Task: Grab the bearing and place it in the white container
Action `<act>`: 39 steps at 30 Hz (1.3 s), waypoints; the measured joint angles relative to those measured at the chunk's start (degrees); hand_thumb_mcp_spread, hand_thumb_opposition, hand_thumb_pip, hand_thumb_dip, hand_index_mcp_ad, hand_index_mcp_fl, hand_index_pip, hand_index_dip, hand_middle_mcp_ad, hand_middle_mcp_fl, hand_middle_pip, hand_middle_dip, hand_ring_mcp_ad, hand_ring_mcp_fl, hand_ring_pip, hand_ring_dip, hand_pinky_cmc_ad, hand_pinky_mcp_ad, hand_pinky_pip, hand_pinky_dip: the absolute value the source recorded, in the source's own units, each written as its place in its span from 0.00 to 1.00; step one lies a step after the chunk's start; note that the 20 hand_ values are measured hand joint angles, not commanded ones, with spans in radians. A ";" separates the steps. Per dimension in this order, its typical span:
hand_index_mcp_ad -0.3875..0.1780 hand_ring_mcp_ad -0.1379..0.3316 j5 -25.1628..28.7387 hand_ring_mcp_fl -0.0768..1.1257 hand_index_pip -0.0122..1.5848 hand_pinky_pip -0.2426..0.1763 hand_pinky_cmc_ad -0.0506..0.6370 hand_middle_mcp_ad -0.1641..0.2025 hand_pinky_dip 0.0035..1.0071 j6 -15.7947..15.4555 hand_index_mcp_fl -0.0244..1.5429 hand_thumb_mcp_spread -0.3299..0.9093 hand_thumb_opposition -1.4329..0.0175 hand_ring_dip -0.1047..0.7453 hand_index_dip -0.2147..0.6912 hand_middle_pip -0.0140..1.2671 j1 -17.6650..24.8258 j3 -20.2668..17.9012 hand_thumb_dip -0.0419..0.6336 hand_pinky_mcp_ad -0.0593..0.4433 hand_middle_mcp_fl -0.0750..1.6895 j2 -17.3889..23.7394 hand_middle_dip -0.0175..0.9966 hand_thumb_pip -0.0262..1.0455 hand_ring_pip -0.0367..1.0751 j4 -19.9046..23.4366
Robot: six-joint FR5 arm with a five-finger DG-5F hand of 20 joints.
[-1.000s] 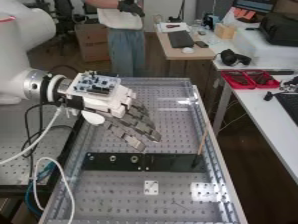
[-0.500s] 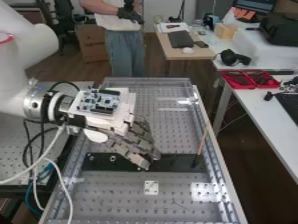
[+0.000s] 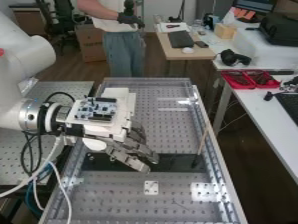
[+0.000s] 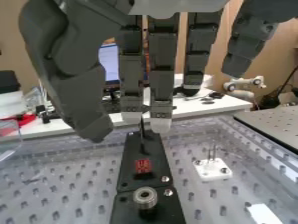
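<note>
The hand slants down over the black plate, its fingers open and nearly straight

Looks fairly bright and even across the high view, apparently with light from above. Bounces back as white glare in patches along the right side of the perforated bench, both near and farther off. Dims to brown shadow on the floor beside the white desk. Glows pale from a screen in the wrist view, scatters small glints over the bench, and barely lifts the black plate out of darkness.
</note>
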 joint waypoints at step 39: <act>0.62 0.51 -4.13 0.31 0.64 0.43 0.63 0.66 0.18 -2.53 0.29 0.65 0.41 0.67 0.33 0.38 -1.43 0.03 0.51 0.74 0.45 -5.59 0.64 0.61 0.12 8.04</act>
